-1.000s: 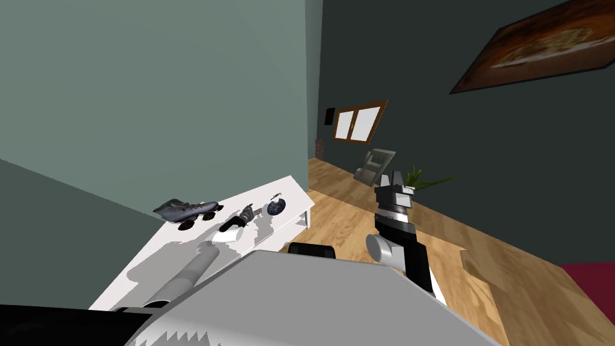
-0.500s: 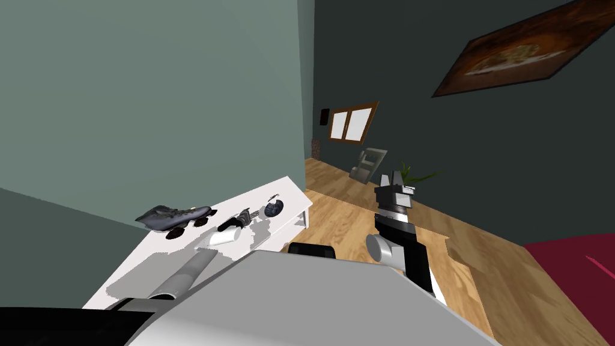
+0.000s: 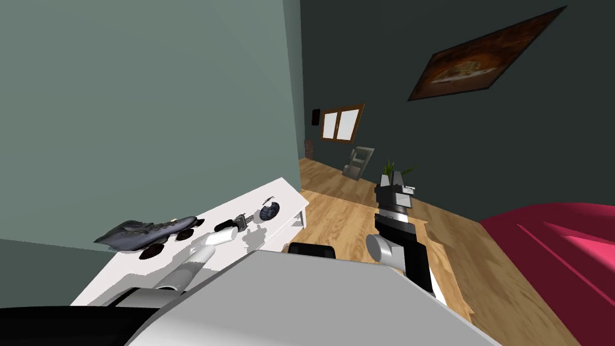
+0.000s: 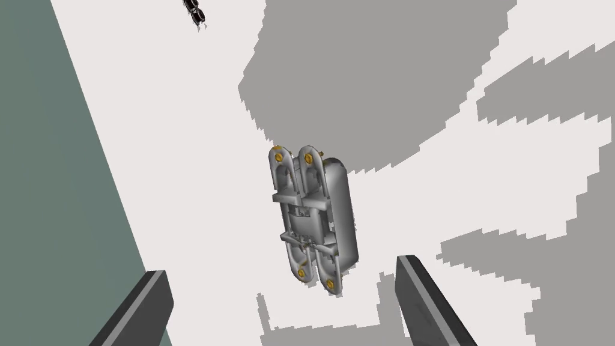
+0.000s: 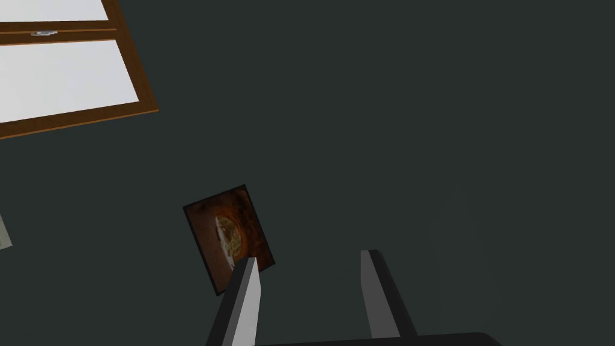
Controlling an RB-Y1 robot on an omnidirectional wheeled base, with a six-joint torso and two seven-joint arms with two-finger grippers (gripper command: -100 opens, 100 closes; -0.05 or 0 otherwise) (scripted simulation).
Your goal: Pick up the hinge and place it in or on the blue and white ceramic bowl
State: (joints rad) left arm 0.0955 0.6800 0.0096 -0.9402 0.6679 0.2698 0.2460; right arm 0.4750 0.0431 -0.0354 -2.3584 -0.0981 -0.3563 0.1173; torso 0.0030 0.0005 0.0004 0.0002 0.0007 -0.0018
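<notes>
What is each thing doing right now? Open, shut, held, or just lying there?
hinge: lying flat on the white table, not held.
left gripper: open, over the hinge, not touching it.
right gripper: open, empty, raised beside the table.
bowl: sitting on the table beyond the hinge; contents too small to tell.
roller skate: resting on the table.

Head cam high, rolled, steep down-forward, white table (image 3: pixel 281 191) lower left of frame, left wrist cam close over same tabletop, straight down on hinge (image 4: pixel 312 222), right wrist cam facing far dark wall (image 5: pixel 450 120), framed picture (image 5: pixel 228 237) shared with head view's upper right
</notes>
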